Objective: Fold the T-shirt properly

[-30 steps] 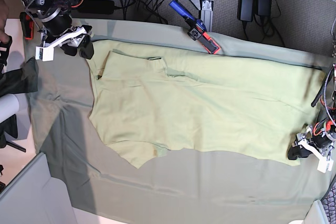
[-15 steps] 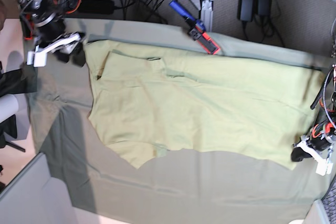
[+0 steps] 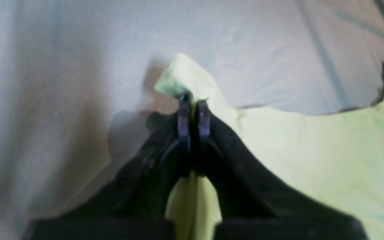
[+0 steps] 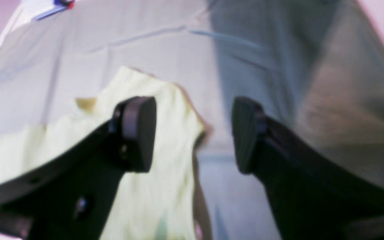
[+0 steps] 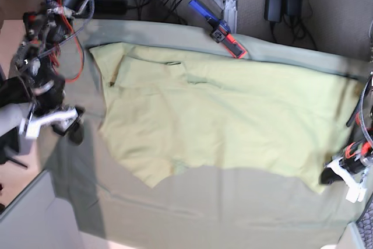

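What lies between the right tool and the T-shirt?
Only bare table cloth, as the base view shows: the right tool is apart from the T-shirt.

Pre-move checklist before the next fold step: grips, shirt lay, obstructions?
1. Left gripper shut on a T-shirt corner: ok, fabric sits between the closed jaws.
2. Right gripper holding shirt: not ok, jaws open, nothing between them, hovering at the shirt's edge.
3. Shirt spread flat on the table cloth: not ok, flap folded over near the collar end.
4. Blue and orange tool off the shirt: ok, it lies on the cloth beyond the far edge.
5. Neck tag position: cannot tell.
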### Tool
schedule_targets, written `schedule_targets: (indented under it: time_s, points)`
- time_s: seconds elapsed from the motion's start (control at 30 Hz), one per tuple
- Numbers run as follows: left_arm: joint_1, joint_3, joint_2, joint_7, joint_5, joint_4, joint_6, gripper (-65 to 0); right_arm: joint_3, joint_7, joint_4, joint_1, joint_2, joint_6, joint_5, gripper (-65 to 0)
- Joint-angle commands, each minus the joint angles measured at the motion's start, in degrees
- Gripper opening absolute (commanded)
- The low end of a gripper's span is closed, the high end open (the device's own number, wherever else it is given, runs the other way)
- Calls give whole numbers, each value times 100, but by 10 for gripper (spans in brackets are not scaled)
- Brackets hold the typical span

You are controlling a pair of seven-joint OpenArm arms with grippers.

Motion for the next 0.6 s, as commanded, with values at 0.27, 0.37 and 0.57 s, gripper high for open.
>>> schedule_targets:
  time_s: [0.27, 0.37, 0.57]
  points:
    - [-168, -17, -90, -57, -85, 103, -135, -650, -616, 682, -2798, 2013, 109, 44, -975, -294]
    - [-168, -17, -101, -72, -96, 103, -135, -650, -905, 896, -3486, 2212, 101, 46, -1056, -294]
    - [-170, -17, -118, -164, -96, 103, -135, -650, -1720, 1292, -4044, 2236, 90, 44, -1263, -294]
